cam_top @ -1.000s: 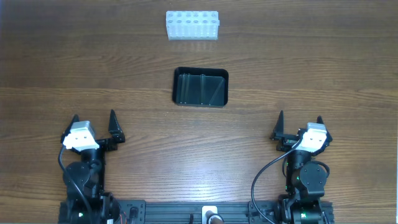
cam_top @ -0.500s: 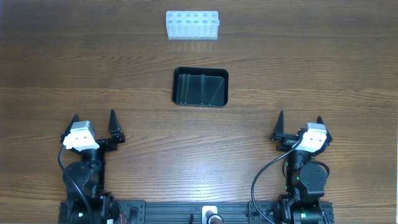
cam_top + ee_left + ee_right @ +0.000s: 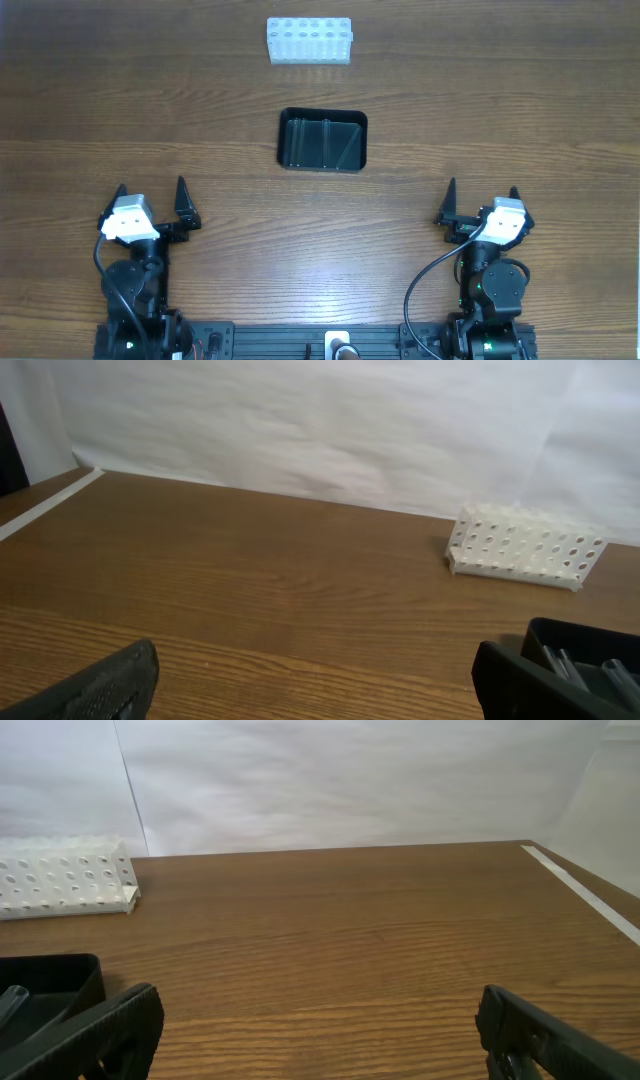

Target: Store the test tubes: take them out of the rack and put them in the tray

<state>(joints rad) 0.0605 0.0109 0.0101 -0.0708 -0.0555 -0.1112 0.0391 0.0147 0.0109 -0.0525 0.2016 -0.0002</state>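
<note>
Left gripper (image 3: 151,190): jaws apart, holding nothing, parked well short of the tray (image 3: 281,140) on its near left side. Right gripper (image 3: 482,190): jaws likewise apart and empty, well short of the tray on its near right side.

The black tray sits between the two arms and farther out. Inside it I see what look like clear test tubes (image 3: 326,140) lying flat, one of them at a slant. The white test tube rack (image 3: 309,41) stands beyond the tray, well apart from it, toward the far edge of the wooden table (image 3: 500,100). I cannot tell from any view whether tubes are left in its wells; nothing shows above its top face.

Risks noted:
- The rack lies past the tray, so a reach to it could cross over the tray. A low approach could clip the tray wall and shift it.
- The rack looks light. A tube drawn at a tilt may bind in its well and drag or tip the rack.
- Clear tubes are hard to place by eye, so a misjudged closure could glance off or let one slip.
- Both arms aim for the same narrow middle zone, so they could collide there.
</note>
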